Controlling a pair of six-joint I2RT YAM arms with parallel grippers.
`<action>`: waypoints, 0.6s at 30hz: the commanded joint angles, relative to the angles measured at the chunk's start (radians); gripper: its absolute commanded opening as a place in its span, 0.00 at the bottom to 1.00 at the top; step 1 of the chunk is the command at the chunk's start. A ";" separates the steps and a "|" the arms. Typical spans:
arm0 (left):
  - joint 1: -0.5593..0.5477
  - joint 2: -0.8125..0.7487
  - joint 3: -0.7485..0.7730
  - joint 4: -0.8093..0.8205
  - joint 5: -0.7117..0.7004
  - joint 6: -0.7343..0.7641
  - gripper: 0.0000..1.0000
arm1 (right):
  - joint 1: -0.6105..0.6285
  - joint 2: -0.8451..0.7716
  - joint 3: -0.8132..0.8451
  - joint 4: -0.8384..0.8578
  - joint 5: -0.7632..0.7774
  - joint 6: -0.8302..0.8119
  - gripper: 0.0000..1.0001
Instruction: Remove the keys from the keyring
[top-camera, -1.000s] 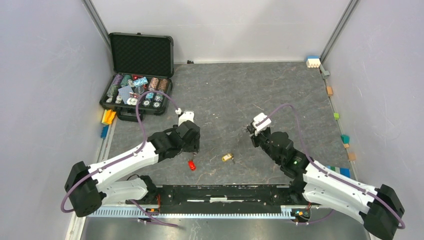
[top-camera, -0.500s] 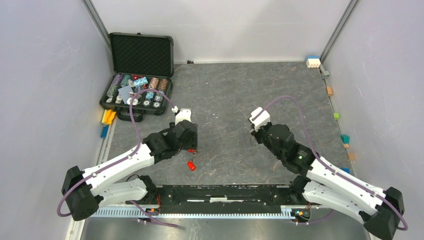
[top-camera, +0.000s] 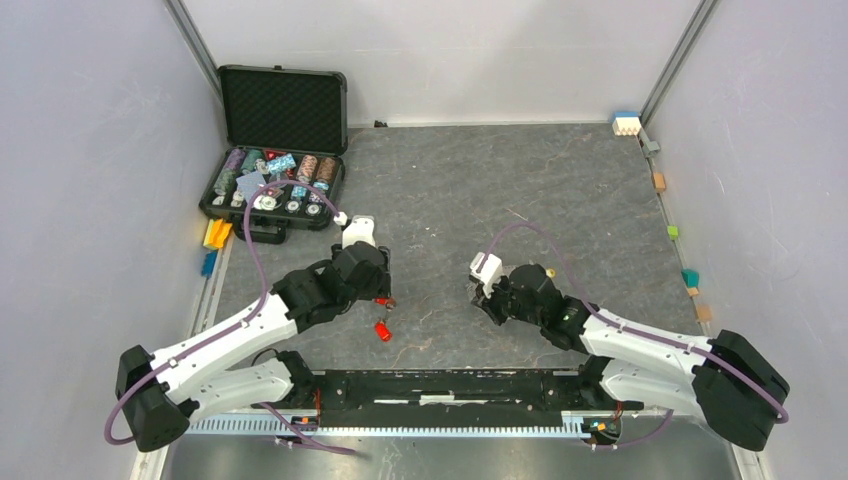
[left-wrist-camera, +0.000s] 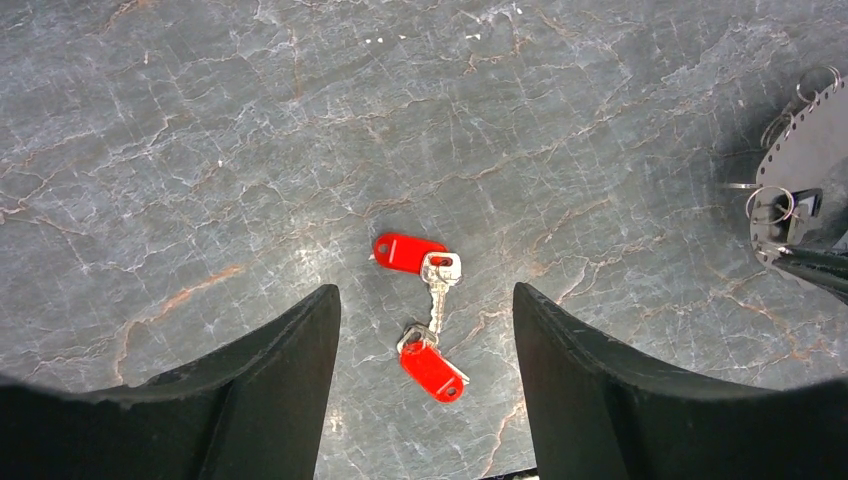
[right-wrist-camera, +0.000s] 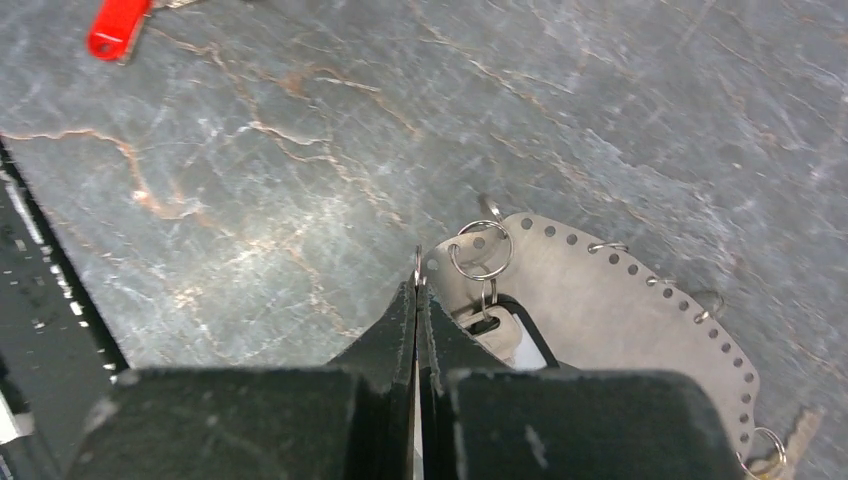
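Note:
Two red-headed keys lie loose on the table: one (left-wrist-camera: 408, 252) with its silver blade, the other (left-wrist-camera: 434, 371) just nearer. My left gripper (left-wrist-camera: 425, 300) is open and empty above them, a finger on each side; in the top view it (top-camera: 383, 298) is over the red keys (top-camera: 383, 330). My right gripper (right-wrist-camera: 418, 285) is shut on the edge of the dark grey keyring (right-wrist-camera: 620, 310), a perforated round plate bearing silver rings (right-wrist-camera: 480, 250). A black-framed key head (right-wrist-camera: 510, 335) hangs from one ring. The keyring also shows at the right of the left wrist view (left-wrist-camera: 815, 140).
An open black case of poker chips (top-camera: 270, 185) stands at the back left. Small coloured blocks line the right wall (top-camera: 690, 277) and the left edge (top-camera: 216, 234). A black rail (top-camera: 450, 385) runs along the near edge between the arm bases.
My right arm has swung left and down, bringing the keyring low near the table's middle. The gold key seen near the middle a second ago no longer shows there. My left gripper shifted slightly back-left.

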 joint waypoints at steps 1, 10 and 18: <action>0.007 -0.024 -0.006 -0.006 -0.046 0.020 0.71 | 0.003 -0.010 -0.025 0.144 -0.135 0.038 0.00; 0.007 -0.014 -0.007 -0.035 -0.041 -0.013 0.89 | 0.004 -0.078 -0.032 0.127 -0.021 0.106 0.52; 0.006 0.026 0.042 -0.180 -0.109 -0.111 1.00 | -0.012 -0.071 0.041 -0.128 0.310 0.223 0.76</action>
